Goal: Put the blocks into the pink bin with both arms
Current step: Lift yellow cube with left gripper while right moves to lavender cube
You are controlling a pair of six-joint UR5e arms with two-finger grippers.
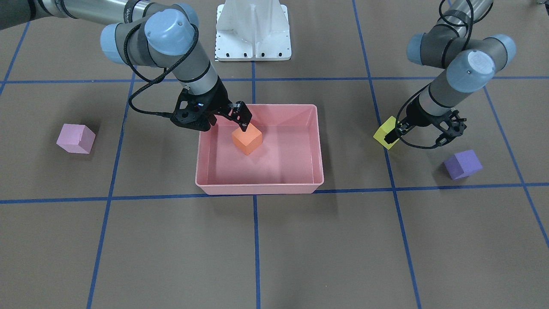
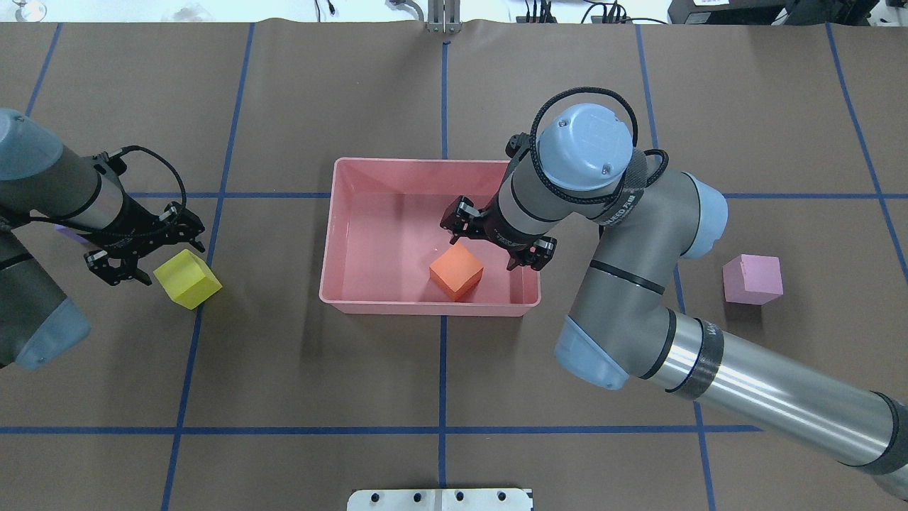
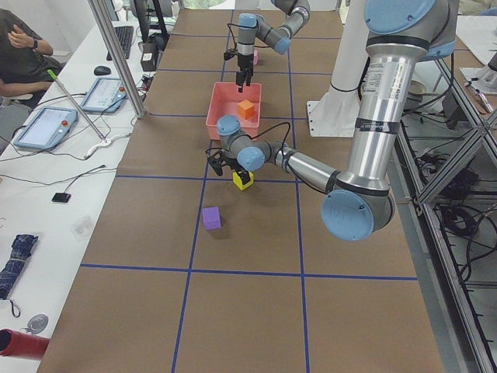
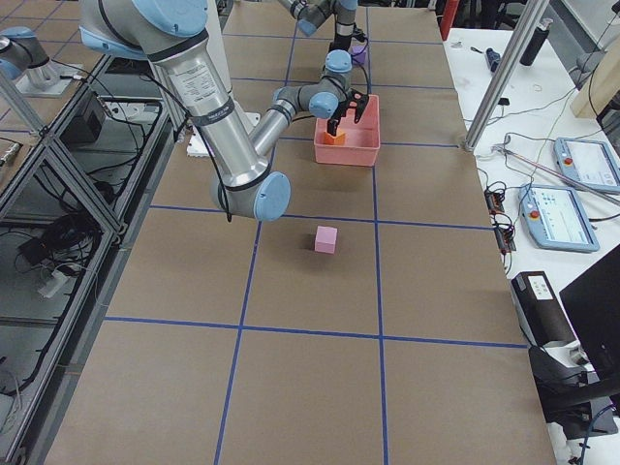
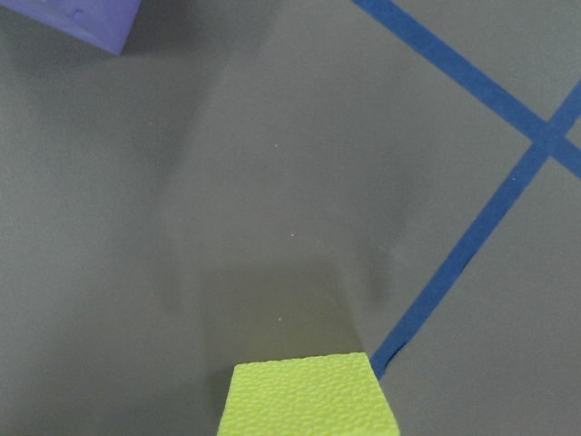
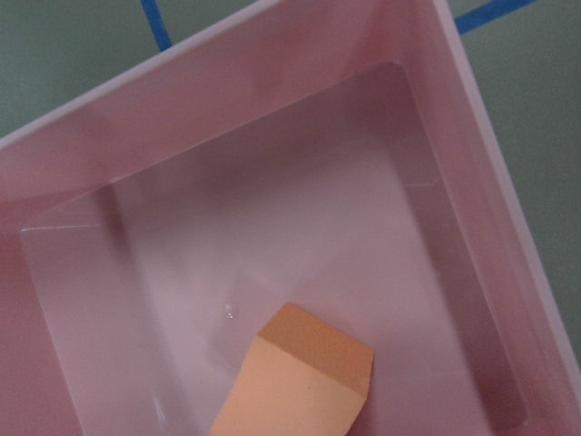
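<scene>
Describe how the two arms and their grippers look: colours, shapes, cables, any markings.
Both arms are grey tubular links with rounded light blue joint caps; the right arm also shows a polished silver forearm section with black bands and small white lettering. Black cables loop loosely along each wrist. The left gripper and the right gripper are black, skeletal two-finger units. The left arm carries a faint round emblem on one cap.

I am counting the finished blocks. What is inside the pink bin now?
Inside the pink bin lies only the orange block, under the right pincer. The arm hides one far corner.
</scene>
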